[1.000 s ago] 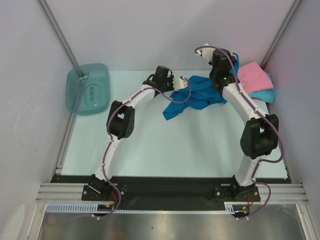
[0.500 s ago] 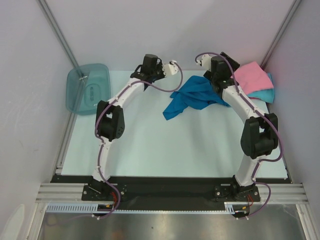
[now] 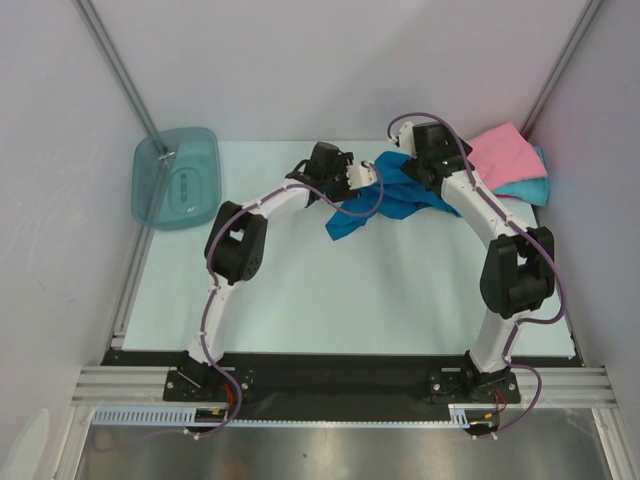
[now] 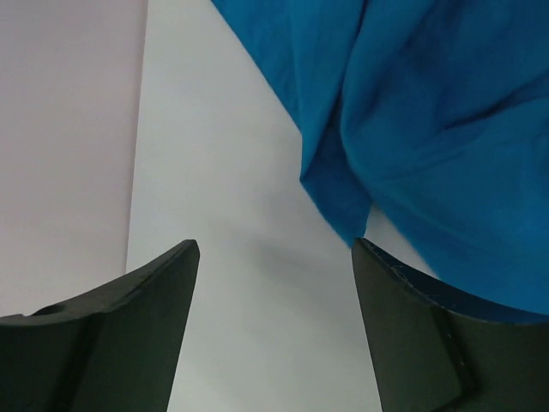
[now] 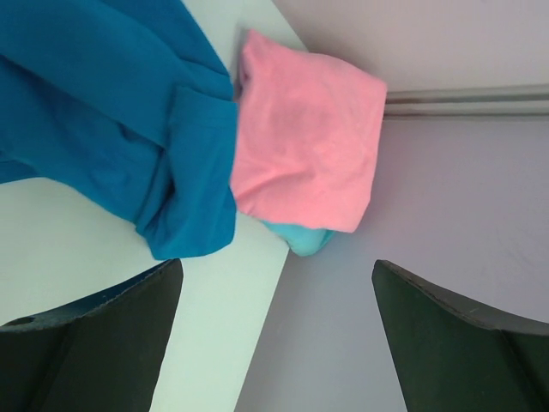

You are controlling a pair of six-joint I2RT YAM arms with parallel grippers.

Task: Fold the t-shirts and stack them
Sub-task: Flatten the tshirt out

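The blue shirt (image 3: 392, 196) lies crumpled and unfolded at the far middle of the counter (image 3: 300, 290), with a loose tail trailing toward the near left. The pink shirt (image 3: 503, 155) lies folded into a flat rectangle in the counter's far right corner. It rests on the turquoise shirt (image 3: 527, 187), which peeks out along its near edge. The blue shirt's right end lies just beside the pink one.

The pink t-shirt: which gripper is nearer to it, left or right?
Right. The right gripper hangs just left of the pink t-shirt, jaws open toward it. The left gripper is farther left, at the deep blue t-shirt's left edge.
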